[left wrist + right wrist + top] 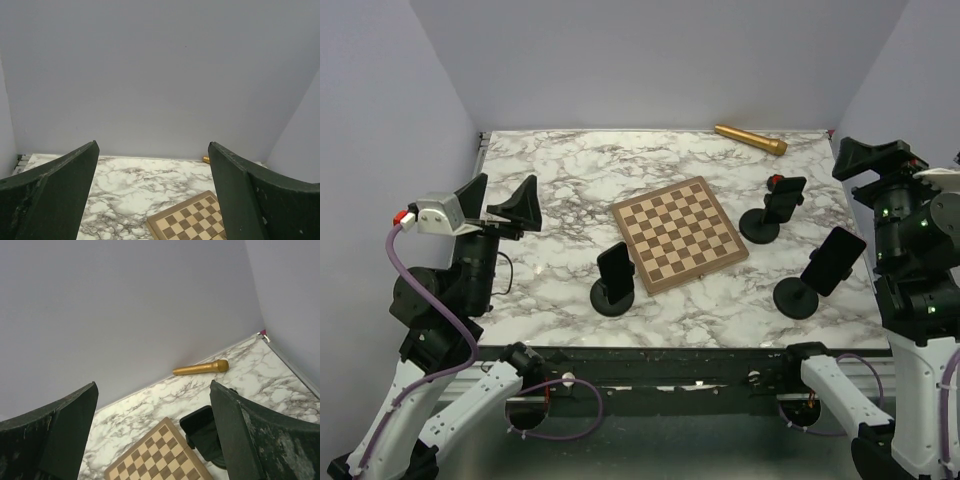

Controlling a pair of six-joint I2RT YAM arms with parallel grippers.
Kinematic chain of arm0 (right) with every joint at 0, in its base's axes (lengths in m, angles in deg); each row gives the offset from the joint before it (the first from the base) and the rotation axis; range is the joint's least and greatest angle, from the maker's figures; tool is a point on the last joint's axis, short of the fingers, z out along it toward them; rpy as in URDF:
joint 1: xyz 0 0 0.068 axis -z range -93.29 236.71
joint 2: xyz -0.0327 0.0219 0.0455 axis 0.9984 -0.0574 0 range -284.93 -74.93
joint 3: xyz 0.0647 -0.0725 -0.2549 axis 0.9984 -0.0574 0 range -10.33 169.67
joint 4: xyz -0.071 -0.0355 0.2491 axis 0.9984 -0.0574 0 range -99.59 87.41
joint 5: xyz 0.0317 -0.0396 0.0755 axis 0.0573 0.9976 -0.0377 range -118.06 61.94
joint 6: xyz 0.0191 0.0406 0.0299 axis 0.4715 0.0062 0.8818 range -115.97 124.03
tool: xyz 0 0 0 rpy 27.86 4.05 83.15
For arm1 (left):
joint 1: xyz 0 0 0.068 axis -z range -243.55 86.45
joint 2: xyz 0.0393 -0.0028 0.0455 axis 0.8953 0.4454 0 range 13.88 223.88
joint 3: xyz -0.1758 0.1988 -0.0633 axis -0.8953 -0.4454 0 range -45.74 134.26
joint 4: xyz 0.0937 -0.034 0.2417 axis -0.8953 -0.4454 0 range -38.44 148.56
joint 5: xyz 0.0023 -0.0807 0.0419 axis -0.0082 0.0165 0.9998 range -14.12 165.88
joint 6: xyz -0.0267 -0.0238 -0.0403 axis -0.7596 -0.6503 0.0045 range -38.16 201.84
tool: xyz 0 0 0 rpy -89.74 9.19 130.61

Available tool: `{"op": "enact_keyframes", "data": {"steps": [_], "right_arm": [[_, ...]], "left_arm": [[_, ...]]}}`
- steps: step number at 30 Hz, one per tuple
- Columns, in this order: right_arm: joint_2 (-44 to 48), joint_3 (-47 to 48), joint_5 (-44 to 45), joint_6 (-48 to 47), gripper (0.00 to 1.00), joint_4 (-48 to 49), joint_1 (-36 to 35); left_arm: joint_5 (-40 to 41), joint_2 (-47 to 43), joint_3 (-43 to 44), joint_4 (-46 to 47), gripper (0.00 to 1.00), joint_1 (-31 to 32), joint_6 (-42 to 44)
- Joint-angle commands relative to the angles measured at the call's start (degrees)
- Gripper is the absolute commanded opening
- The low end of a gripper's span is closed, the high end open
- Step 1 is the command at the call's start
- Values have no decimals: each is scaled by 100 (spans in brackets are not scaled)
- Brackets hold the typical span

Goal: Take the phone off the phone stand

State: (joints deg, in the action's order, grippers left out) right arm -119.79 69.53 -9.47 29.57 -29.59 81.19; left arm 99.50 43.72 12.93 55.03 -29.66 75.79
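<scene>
On the marble counter [550, 170] three phones lean in round black stands [797, 298] around the chessboard [680, 233]: first phone [615, 268] at lower centre of the overhead frame, second phone [786, 194] right of centre, third phone [834, 260] at lower right. The left gripper [500, 205] at far left and the right gripper [152, 387] at far right both gape wide, holding nothing

A white surface [550, 200] veined with grey marbling sits in even light. Plain pale lavender walls [650, 60] enclose three sides.
</scene>
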Motion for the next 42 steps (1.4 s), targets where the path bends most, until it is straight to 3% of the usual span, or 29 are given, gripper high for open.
{"op": "enact_keyframes", "data": {"steps": [1,6,12,20,26,34,42], "right_arm": [[-521,169,-1214,-296,100,-204,22],[-1501,788,-2651,-446,100,-946,24],[-1613,431,-4003,-88,100,-361,-120],[-2310,486,-2419,-209,100,-610,-2264],[-2917,119,-1484,-152,100,-478,-3389],[-3617,-600,-585,-18,100,-571,-3779],[-2979,-2020,-621,-299,100,217,-3781]], "left_arm": [[-195,56,40,-130,99,38,-86],[-242,122,47,-144,99,37,-117],[-310,246,65,-183,99,35,-182],[-440,466,121,-291,98,34,-239],[-282,680,285,-521,99,246,-289],[-672,830,329,-1881,99,316,-1079],[-1567,758,-21,-2972,99,312,-1183]]}}
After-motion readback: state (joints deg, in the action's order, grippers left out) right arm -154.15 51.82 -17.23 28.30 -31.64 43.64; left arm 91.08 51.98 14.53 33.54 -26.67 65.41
